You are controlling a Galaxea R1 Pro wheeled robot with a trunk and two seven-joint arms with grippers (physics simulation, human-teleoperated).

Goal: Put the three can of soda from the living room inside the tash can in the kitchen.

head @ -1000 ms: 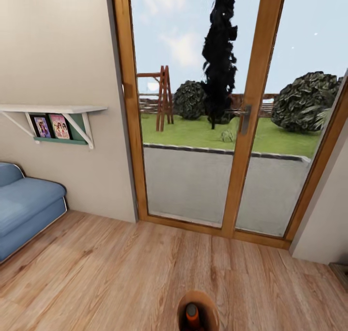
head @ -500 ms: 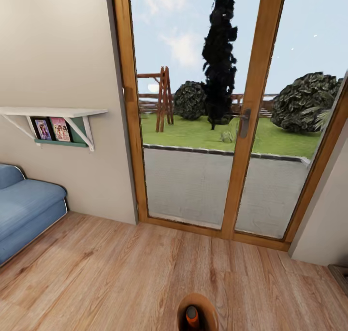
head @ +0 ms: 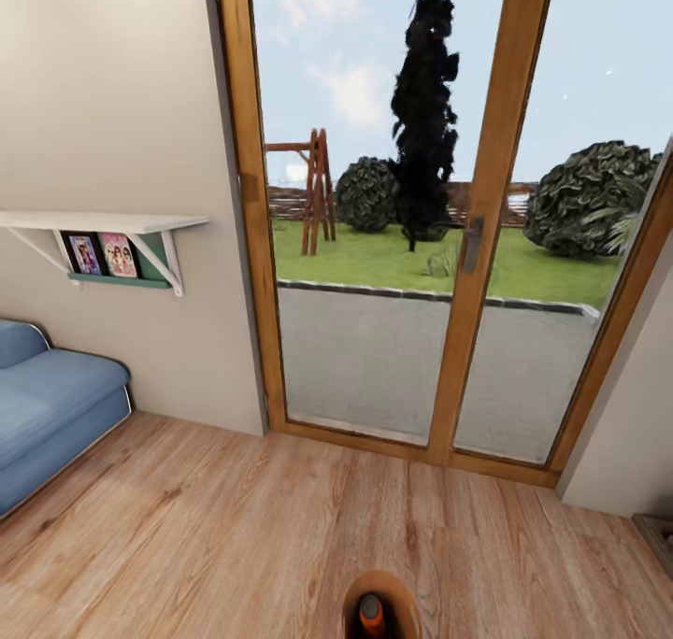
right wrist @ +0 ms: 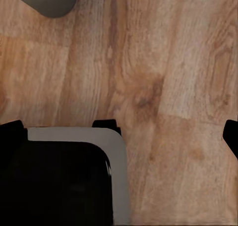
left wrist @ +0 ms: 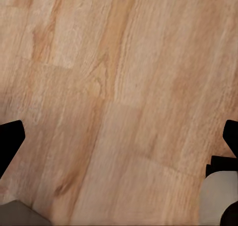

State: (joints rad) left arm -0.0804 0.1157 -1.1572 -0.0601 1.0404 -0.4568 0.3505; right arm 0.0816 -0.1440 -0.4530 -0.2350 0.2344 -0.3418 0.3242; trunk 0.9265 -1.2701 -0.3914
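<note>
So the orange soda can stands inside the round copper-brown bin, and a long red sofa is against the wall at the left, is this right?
Not quite: the long sofa is blue, as the head view shows. The orange soda can does stand inside the round copper-brown bin.

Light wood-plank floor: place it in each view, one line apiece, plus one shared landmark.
Head view: the light wood-plank floor spans the lower part, from the blue sofa to the wood-framed glass doors.
Left wrist view: it spreads between the black fingers.
Right wrist view: it lies beyond a grey-and-black robot part.
Shared landmark: the planks' knotty grain.
</note>
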